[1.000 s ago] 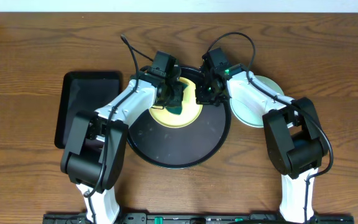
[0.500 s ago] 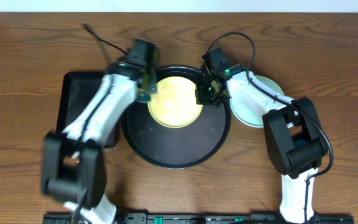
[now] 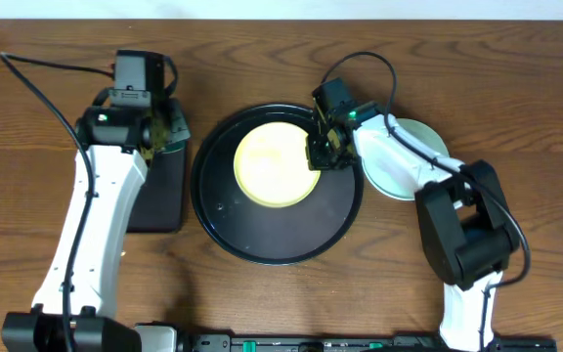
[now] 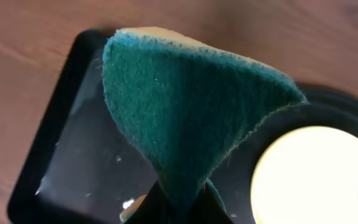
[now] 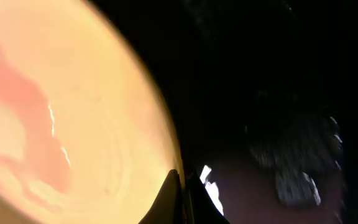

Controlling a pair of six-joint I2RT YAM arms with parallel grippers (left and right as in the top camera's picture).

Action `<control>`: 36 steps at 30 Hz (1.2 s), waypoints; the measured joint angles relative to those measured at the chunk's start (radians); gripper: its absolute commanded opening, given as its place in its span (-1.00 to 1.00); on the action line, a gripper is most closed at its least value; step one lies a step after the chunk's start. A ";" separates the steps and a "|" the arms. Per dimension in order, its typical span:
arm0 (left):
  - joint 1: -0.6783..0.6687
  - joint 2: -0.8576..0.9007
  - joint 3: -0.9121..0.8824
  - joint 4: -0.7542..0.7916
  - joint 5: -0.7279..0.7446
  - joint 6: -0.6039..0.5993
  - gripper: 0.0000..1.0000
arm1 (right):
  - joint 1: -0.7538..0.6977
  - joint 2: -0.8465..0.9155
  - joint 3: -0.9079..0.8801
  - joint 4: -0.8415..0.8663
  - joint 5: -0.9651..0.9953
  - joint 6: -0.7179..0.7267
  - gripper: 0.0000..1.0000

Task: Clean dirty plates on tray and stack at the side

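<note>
While left hand (image 3: 161, 131) grips sponge (image 4: 185, 118), right hand (image 3: 323, 153) is clenched over round black tray.

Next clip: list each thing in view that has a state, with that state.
Pale yellow round plastic plate: flat on the round tray, pinkish patches showing.
Large round glossy black tray: carrying only that plate.
Light blue-mint plate: on the table beside the tray, partly under the right arm.
Teal sponge: pinched and folded, over the rectangular black tray.
Left gripper: shut on the sponge.
Right gripper: shut, tips at the yellow plate's rim.
</note>
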 measured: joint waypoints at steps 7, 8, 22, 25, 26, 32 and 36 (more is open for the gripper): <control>0.014 0.051 -0.018 -0.013 0.005 0.000 -0.85 | 0.114 -0.158 -0.003 -0.035 0.261 -0.042 -0.98; 0.014 0.061 -0.018 -0.013 0.005 0.000 -0.85 | 0.134 -0.175 -0.003 -0.038 0.305 -0.047 -0.98; 0.014 0.105 -0.019 -0.013 0.005 0.000 -0.85 | 0.365 -0.227 -0.003 -0.043 0.912 -0.099 -0.98; 0.014 0.104 -0.019 -0.013 0.005 0.000 -0.85 | 0.397 -0.228 -0.003 -0.043 0.999 -0.112 -0.98; 0.014 0.105 -0.019 -0.013 0.005 0.000 -0.85 | 0.405 -0.228 -0.003 -0.043 1.020 -0.115 -0.98; 0.014 0.104 -0.019 -0.013 0.005 0.000 -0.85 | 0.418 -0.228 -0.003 -0.043 1.122 -0.123 -0.98; 0.014 0.105 -0.019 -0.013 0.005 0.000 -0.85 | 0.418 -0.228 -0.003 -0.043 1.147 -0.126 -0.98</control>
